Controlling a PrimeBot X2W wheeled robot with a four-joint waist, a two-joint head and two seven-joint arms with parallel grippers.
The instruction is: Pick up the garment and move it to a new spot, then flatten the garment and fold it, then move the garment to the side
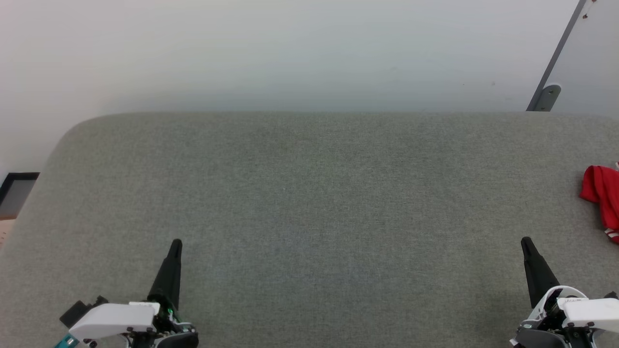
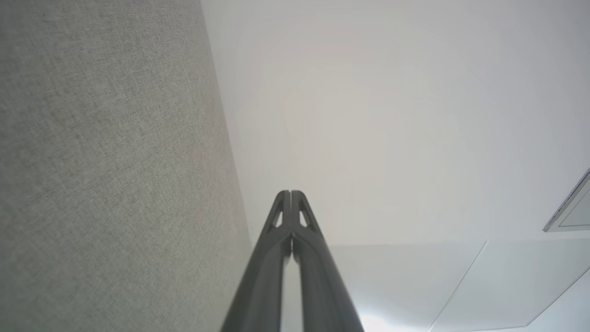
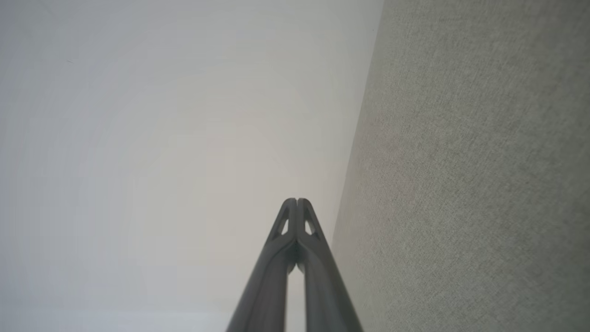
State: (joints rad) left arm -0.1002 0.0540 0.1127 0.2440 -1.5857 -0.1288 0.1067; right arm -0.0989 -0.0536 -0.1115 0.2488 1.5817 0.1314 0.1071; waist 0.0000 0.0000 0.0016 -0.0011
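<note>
At near left, the left tool [image 1: 175, 243] points across a table [image 1: 309, 193] covered in grey cloth, its two dark fingers pressed tip to tip and gripping nothing. Well off to its right, the right tool [image 1: 525, 240] stands the same way, pinched narrow and empty. Beyond the right tool and further right, a red shirt [image 1: 602, 192] with striped trim lies bunched on the table, well apart from the fingertips and cut off by the edge of the head view. So little of it shows that it could be a shirt waiting to be fetched or one already folded and set aside. The hazard lies in that blind margin. Any reach toward the shirt would go in partly unseen, fingers pinched this narrow would shove soft cloth rather than catch it, and a shove could slide the shirt further out of sight.
</note>
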